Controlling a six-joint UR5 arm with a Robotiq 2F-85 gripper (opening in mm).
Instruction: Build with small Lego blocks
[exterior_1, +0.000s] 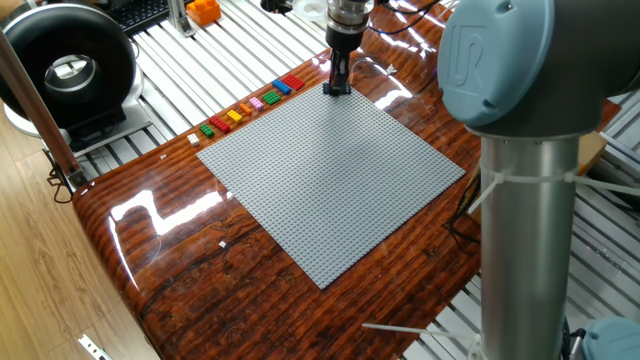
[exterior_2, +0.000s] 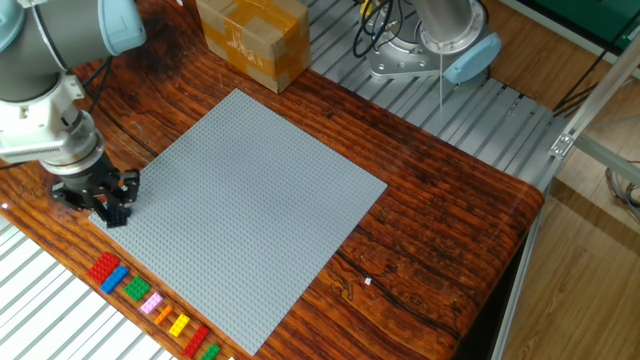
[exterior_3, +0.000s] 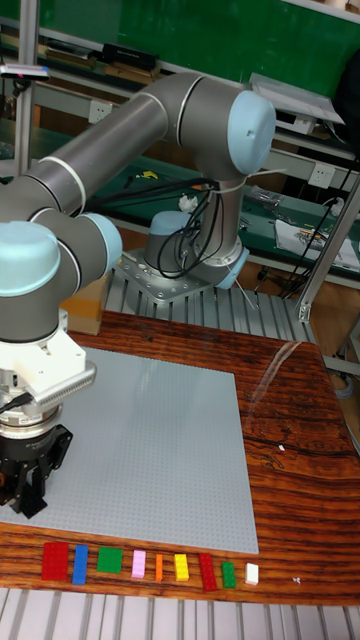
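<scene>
Task barely begun — the large grey studded baseplate (exterior_2: 245, 215) appears bare. The small coloured plastic Lego bricks (exterior_3: 140, 565) lie in a row on the wooden surface (exterior_2: 440, 230) beside it. The black two-finger gripper (exterior_2: 112, 212) stands at the plate's corner — whether its jaws pinch anything cannot be told.

Glossy wooden table (exterior_1: 160, 255), green wall (exterior_3: 180, 30) behind.

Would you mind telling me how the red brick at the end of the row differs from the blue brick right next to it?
The red brick looks wider than the blue brick. The red brick closes the row at the end nearest the gripper, while the blue brick has the green brick on its other side. Both lie flat on the wooden table beside the grey baseplate, long sides parallel, with nothing gripping them.
</scene>
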